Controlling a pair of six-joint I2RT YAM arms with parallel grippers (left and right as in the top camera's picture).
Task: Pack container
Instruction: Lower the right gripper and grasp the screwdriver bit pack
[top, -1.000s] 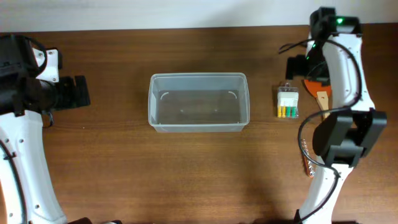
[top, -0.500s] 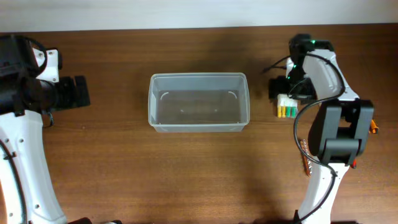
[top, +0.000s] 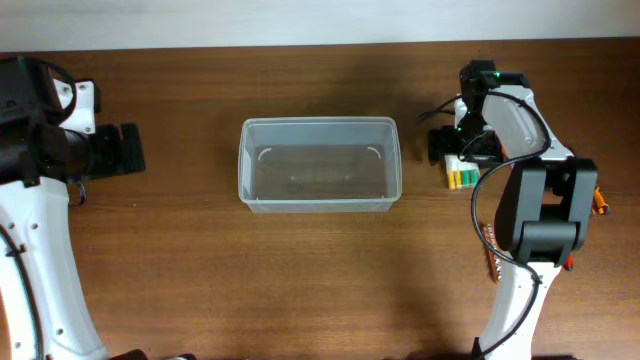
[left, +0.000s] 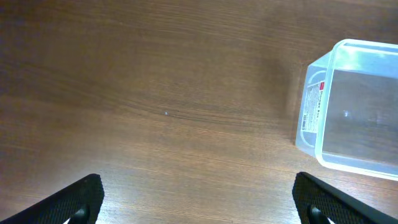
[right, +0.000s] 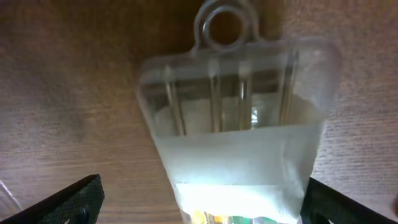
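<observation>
The right pincer (top: 441, 148) has swung in over the small clear plastic pack of yellow-green pieces (right: 239, 143). Its fingers are spread wide and hold nothing, so a grab looks next. The clear empty rectangular plastic tub (top: 243, 165) sits mid-tabletop (top: 300, 280), just left of the pack. The left pincer (top: 128, 150), also wide open, waits far left.

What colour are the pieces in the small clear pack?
Small clear plastic pack: yellow and green pieces, best in the overhead view.

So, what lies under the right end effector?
A small clear pack with a hanging loop, flat on the wooden table. From overhead the right end effector covers its upper part; yellow-green pieces and part of the white label show.
</observation>
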